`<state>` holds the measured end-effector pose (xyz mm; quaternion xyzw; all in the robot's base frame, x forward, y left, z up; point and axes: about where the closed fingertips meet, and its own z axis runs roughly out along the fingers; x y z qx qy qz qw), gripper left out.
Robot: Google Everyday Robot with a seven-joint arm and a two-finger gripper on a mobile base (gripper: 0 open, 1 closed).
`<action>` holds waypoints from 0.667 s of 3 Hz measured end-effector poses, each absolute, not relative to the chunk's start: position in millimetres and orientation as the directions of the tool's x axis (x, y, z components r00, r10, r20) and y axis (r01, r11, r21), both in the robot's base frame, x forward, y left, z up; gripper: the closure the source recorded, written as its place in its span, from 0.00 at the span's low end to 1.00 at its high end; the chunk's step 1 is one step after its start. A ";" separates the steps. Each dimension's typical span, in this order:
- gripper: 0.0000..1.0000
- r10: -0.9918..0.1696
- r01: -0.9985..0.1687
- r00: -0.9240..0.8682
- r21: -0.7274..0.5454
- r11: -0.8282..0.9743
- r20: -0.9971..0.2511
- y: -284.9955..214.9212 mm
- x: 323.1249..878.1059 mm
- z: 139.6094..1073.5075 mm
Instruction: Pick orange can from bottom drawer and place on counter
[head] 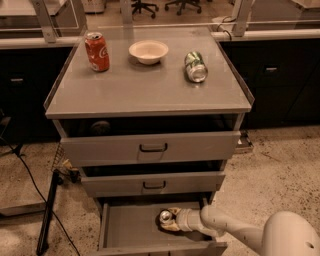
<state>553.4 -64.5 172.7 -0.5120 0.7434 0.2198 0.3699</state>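
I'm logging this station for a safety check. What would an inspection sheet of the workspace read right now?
Surface: counter, grey and glossy.
Job's things: orange can in the open bottom drawer, silver lid showing.
Clutter: red can upright, bowl, green can on its side, all at the counter's rear.
Grippers: hand inside the bottom drawer, at the orange can.
Cables: black cable on the floor, left.
Surroundings: chairs behind; dark cupboards alongside.

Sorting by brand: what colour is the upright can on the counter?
The can is bright red with white lettering, camera view; the hand is in the bottom drawer.
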 end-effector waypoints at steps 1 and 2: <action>0.99 -0.599 -0.924 -0.202 -0.052 0.379 -0.775 -64.5 553.4 172.7; 1.00 -0.599 -0.924 -0.202 -0.052 0.379 -0.775 -64.5 553.4 172.8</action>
